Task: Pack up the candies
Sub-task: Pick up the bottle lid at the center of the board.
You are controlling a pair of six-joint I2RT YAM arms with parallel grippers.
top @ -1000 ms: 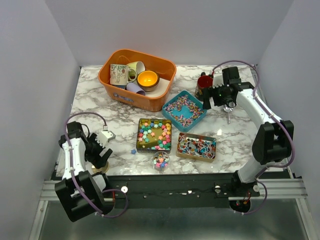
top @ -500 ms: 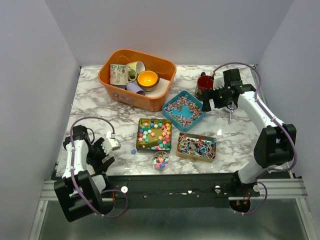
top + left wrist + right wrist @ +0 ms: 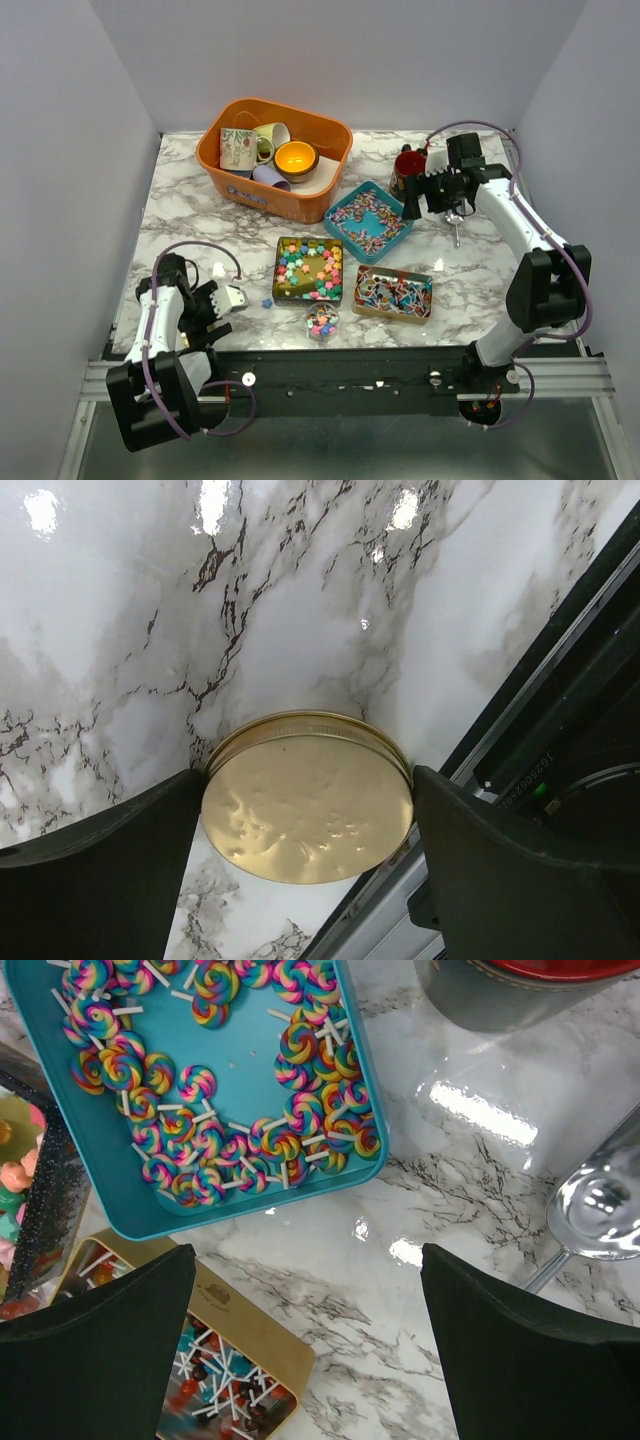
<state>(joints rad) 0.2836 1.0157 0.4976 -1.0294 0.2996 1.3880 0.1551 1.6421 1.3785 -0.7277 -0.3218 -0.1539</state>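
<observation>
— Left jaws stand open, one finger on each side of the lid [image 3: 307, 822], which lies flat on the surface [image 3: 300, 620] at its near edge. Whether they touch it I cannot tell. Your right jaws are open too and hold nothing, hovering between the teal tin [image 3: 255, 1065] and a spoon [image 3: 600, 1205].

— So which step am I on?

— Picking up the lid, I'd say; nothing is covered yet. Being thin and flat, it may slip, so close low on its rim and lift level. It looks made for the small round jar [image 3: 322, 322], well to your right of it.

— And the candies?

— All in open containers mid-surface:
- The teal tin holds swirl lollipops [image 3: 283, 1145], crowded along its sides.
- A dark star tin [image 3: 279, 270] holds pastel stars [image 3: 300, 265].
- A gold tin [image 3: 392, 312] holds small stick sweets [image 3: 395, 290].
- The jar has a few coloured pieces.

One blue star [image 3: 267, 301] lies loose just beside the star tin.

— Anything else?

— An orange basket [image 3: 262, 195] of mugs [image 3: 238, 148] at the back, apart from the candies.
</observation>
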